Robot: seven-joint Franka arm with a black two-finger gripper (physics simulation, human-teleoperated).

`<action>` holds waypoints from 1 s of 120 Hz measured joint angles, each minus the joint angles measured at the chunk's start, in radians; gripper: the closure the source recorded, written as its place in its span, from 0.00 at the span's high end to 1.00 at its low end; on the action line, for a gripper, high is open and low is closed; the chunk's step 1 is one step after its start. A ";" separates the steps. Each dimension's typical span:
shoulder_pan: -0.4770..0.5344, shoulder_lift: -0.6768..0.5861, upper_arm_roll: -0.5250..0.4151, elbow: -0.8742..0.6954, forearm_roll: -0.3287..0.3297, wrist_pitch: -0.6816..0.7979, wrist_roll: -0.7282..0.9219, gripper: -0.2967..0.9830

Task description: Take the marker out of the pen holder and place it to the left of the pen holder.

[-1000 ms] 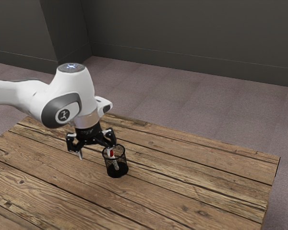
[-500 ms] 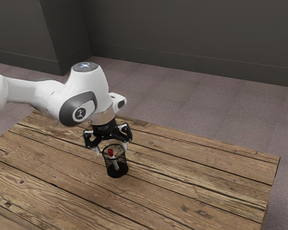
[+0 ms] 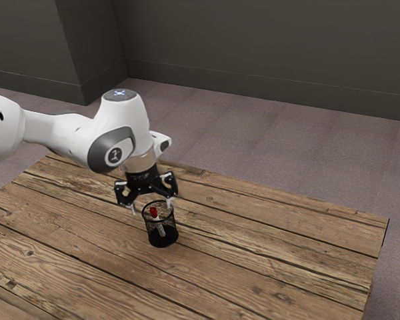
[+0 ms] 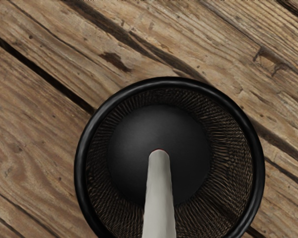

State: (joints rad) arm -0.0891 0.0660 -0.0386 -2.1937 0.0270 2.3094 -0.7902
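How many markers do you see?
1. The marker leans inside the black mesh pen holder, red end up. My arm could be hiding more behind it.

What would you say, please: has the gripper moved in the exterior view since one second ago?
Yes. Judged against the pen holder, the gripper has shifted toward the exterior view's right.

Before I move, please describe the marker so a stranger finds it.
On the plank table stands a black mesh pen holder. Inside leans the marker: unlike the dark mesh around it, it is pale, with a red upper end.
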 joint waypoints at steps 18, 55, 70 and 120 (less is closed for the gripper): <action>-0.007 0.010 -0.001 0.008 -0.005 -0.003 0.006 0.68; -0.009 0.011 0.001 0.009 -0.009 -0.018 0.015 0.47; -0.007 0.014 0.001 0.009 -0.016 -0.023 0.018 0.40; -0.009 0.018 0.000 0.010 -0.049 -0.029 0.023 0.26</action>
State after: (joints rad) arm -0.0980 0.0837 -0.0382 -2.1832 -0.0215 2.2807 -0.7673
